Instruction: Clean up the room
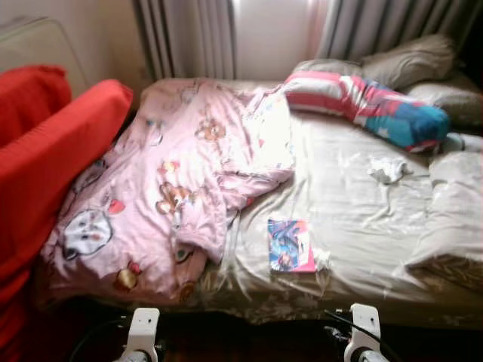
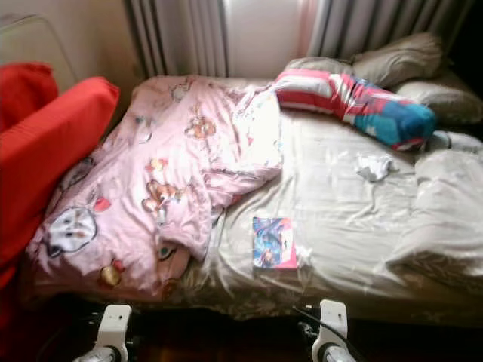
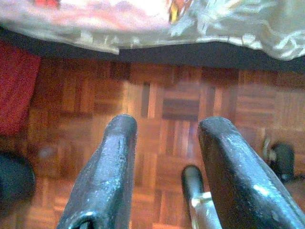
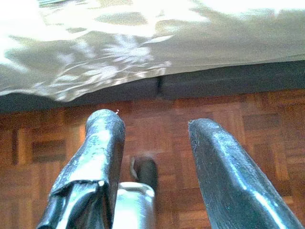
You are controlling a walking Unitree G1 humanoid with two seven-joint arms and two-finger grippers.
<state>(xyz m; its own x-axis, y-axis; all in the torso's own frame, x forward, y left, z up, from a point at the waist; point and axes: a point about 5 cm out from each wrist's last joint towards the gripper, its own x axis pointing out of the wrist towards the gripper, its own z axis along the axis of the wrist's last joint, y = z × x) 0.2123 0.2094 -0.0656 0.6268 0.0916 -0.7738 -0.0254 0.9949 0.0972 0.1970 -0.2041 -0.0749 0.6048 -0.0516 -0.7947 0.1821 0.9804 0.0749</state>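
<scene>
**Both claws hang open over parquet at the bed's near edge**

The left gripper (image 3: 164, 129) hangs low in front of the bed, its two long black fingers (image 3: 107, 167) spread wide apart with nothing between them; their surfaces look scuffed and shiny. The right gripper (image 4: 155, 126) is the same: fingers parted, empty, touching nothing. Under both lies a wooden parquet floor (image 3: 176, 95) of small reddish-brown blocks, and past them the bed's dark base.

The bed (image 1: 362, 298) carries a shiny, creased beige sheet (image 1: 355, 204) with a faint leaf pattern along the overhanging near edge. A soft pink duvet (image 1: 173, 181) printed with bears and other cartoon figures lies crumpled over the left half, spilling past the near left corner. A flat rectangular booklet (image 1: 290, 245), blue and pink, rests on the sheet close to the near edge, about midway along it and just beside the duvet's hem. A small crumpled white cloth (image 1: 388, 169) sits toward the right side. A long tubular cushion (image 1: 370, 105), striped pink and white with a blue end, lies across the far edge, with beige pillows (image 1: 411, 64) at the far right corner. A red sofa (image 1: 53, 158) with plump rounded cushions presses against the bed's left edge. Pleated grey curtains (image 1: 189, 38) hang behind.
</scene>
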